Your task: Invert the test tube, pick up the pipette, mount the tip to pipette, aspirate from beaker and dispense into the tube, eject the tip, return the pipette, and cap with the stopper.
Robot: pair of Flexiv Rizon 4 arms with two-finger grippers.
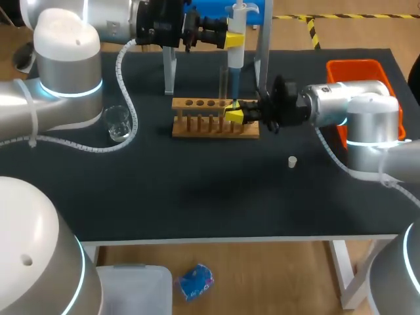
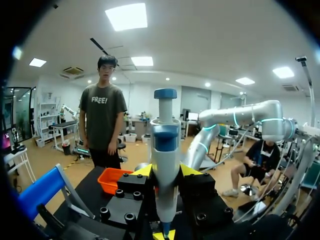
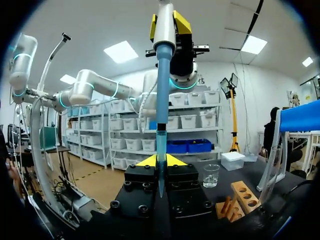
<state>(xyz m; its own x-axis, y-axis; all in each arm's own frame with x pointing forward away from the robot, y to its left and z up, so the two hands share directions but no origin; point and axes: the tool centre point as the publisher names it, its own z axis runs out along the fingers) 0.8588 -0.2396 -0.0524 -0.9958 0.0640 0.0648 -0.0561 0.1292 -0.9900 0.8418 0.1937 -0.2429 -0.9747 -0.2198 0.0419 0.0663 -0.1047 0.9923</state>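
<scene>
Wooden rack (image 1: 215,117) under pipette (image 1: 234,60); beaker (image 1: 118,123), stopper (image 1: 293,161) well apart either side.

Black table (image 1: 197,197), white legs (image 1: 341,269)

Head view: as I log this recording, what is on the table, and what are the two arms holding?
table: one, black, under everything
rack: one, wooden, middle of the table
test tube: one, clear, upright above the rack's right end
pipette: one, white and blue, upright, its lower end at the clear tip in the right tool
beaker: one, clear, left of the rack
stopper: one, whitish, lying alone at front right of the rack
bin: one, orange, back right corner
stand: one, blue top, behind the rack
left tool: one, yellow tips, shut on the pipette
right tool: one, yellow tips, shut on the clear pipette tip above the rack
</scene>
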